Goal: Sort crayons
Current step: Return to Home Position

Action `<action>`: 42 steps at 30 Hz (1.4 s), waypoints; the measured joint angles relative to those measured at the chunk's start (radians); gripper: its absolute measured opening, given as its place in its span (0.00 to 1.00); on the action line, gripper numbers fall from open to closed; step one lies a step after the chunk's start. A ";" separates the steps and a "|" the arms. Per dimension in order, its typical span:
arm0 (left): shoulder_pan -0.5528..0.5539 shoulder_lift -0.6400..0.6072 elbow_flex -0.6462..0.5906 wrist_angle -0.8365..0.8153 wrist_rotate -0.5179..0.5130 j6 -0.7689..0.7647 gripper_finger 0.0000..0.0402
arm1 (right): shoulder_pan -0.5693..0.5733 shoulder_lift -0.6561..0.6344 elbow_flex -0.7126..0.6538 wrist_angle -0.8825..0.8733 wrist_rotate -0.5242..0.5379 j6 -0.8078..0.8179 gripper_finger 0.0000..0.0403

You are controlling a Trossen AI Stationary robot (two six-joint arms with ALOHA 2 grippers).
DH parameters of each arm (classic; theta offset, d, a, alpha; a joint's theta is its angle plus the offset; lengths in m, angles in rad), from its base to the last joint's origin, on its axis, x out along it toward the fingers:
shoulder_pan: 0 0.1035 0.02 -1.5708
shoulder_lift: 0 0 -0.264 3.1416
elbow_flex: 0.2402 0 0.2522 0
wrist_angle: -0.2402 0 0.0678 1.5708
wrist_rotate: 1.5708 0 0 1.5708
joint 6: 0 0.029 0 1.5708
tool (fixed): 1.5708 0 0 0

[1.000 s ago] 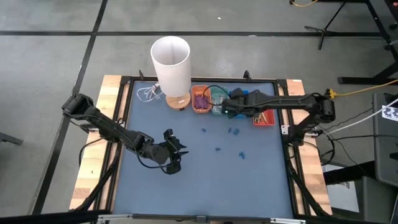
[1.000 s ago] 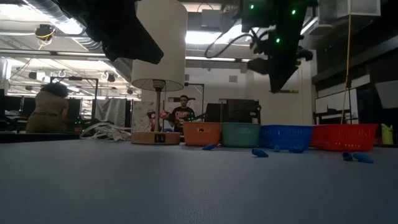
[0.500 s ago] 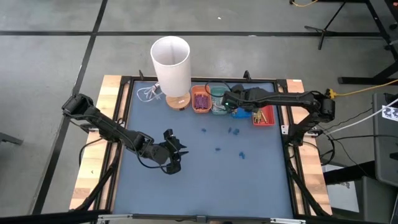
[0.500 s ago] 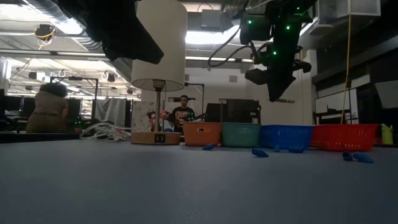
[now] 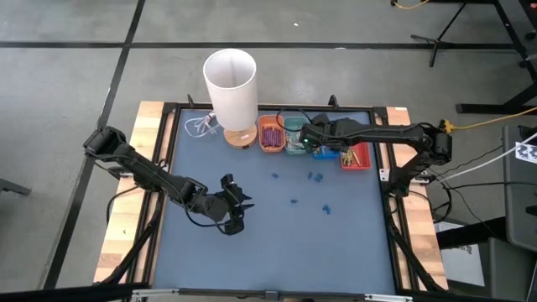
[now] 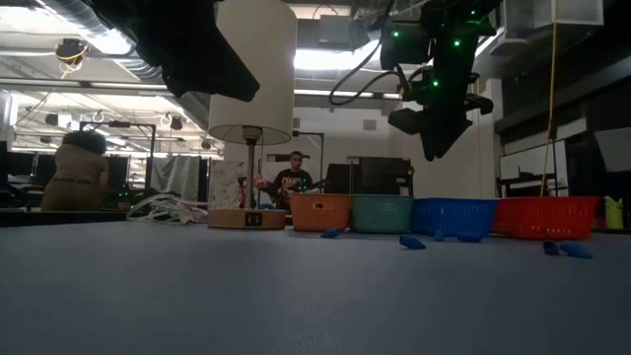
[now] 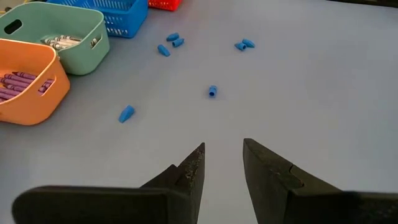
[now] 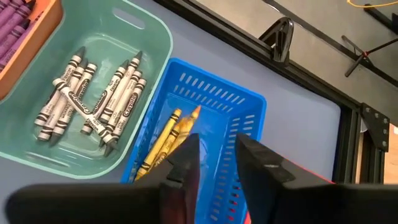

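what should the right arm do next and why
Probably lift the right pincer and draw it back toward its own side of the table. It hangs open and empty over the blue bin, where the yellow crayons lie. The table shows only small blue bits, no loose crayons. The left pincer waits open at mid-table.

Yellow crayons [image 8: 163, 140] partly behind right claw [image 8: 216, 147]
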 joint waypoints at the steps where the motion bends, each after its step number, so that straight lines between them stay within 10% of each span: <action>1: 0.000 0.000 0.000 0.000 0.000 0.000 0.23 | 0.000 0.000 0.000 0.000 0.000 0.000 0.25; 9: 0.000 0.000 0.000 0.000 0.000 0.000 0.23 | 0.001 -0.013 0.000 -0.049 -0.117 -0.075 0.28; 23: 0.069 -0.012 0.000 0.305 0.006 0.183 0.20 | 0.087 -0.248 0.000 -0.118 -0.139 -0.205 0.03; 30: 0.110 -0.120 0.000 0.286 0.006 0.262 0.02 | 0.188 -0.401 0.000 -0.117 -0.109 -0.280 0.01; 42: 0.127 -0.397 0.000 0.039 -0.014 0.390 0.00 | 0.345 -0.668 -0.047 -0.077 -0.065 -0.393 0.01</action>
